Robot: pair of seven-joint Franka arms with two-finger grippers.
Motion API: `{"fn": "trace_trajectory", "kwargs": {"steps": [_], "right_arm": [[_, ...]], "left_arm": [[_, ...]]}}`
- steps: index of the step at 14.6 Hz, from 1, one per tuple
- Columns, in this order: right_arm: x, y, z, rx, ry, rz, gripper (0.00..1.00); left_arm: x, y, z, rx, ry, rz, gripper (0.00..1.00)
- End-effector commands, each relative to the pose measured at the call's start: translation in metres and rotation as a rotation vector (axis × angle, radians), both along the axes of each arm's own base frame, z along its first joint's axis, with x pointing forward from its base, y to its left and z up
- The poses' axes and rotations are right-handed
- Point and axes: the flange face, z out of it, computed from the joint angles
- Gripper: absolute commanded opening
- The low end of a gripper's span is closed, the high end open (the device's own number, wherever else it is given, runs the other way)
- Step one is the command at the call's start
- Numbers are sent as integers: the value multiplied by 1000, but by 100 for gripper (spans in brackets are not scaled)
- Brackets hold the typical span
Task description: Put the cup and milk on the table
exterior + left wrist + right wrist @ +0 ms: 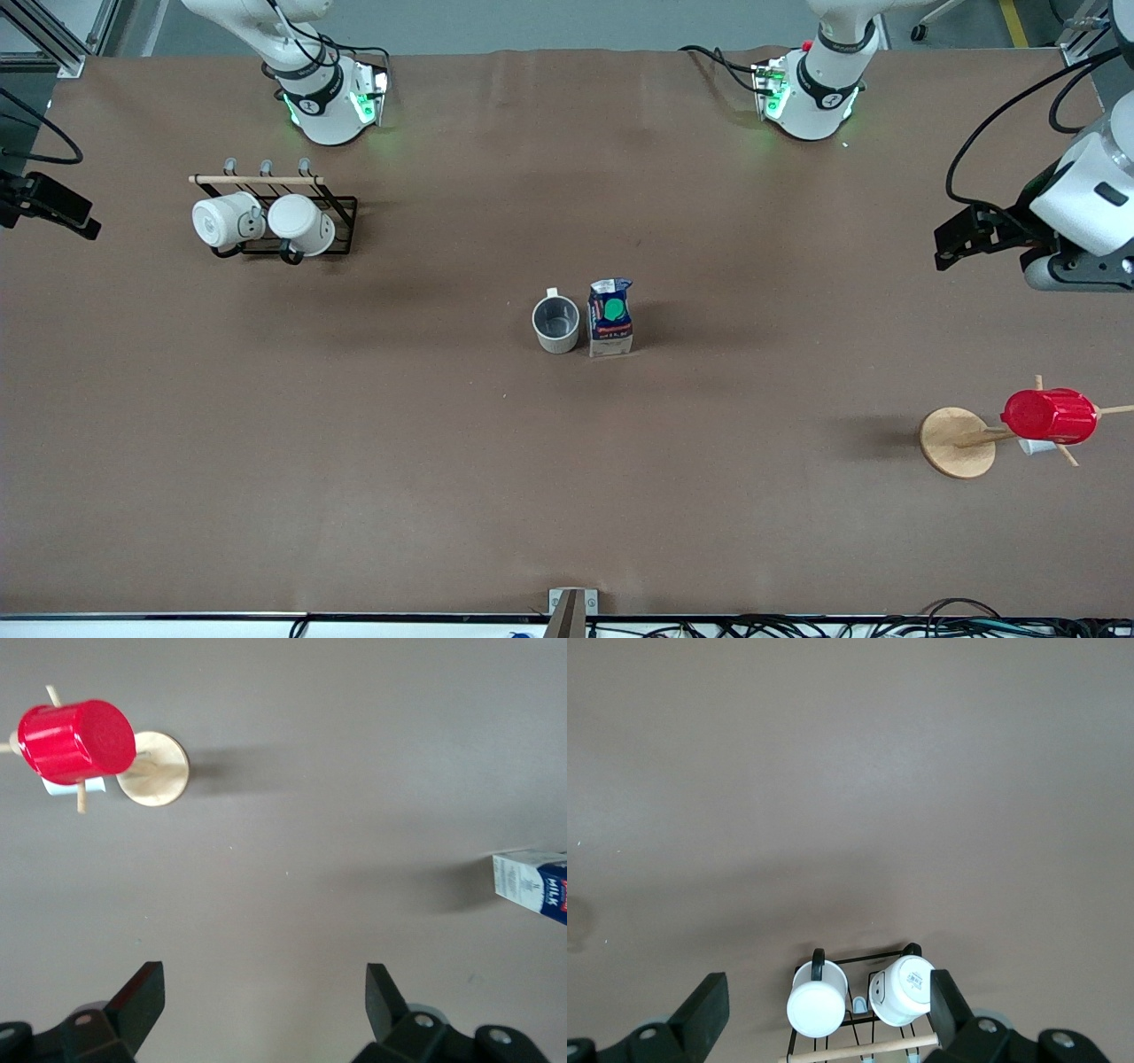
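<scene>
Both pincers, left (261, 992) and right (824, 1005), gape empty; milk (610, 317) carton reads MILK.

Two white mugs (266, 223) on a black rack (341, 232); red ribbed cup (1051, 416) on a wooden stand (955, 442).

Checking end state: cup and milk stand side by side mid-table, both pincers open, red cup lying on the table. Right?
One thing is off: the red cup isn't lying on the table; it hangs on a wooden peg stand, as the front view shows. The cup, milk and open left pincer and right pincer are as stated.
</scene>
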Motion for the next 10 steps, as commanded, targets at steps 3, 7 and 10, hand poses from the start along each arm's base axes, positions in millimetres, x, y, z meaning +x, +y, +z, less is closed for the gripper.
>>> {"fn": "trace_trajectory", "kwargs": {"steps": [3, 7, 10], "right_arm": [[-3, -1, 1, 25, 2, -6, 100], [-3, -1, 1, 25, 3, -3, 100], [-3, -1, 1, 25, 3, 5, 100]], "left_arm": [[-48, -5, 1, -17, -17, -16, 100], [-72, 17, 10, -15, -21, -53, 100], [-74, 24, 11, -8, 1, -78, 100]]}}
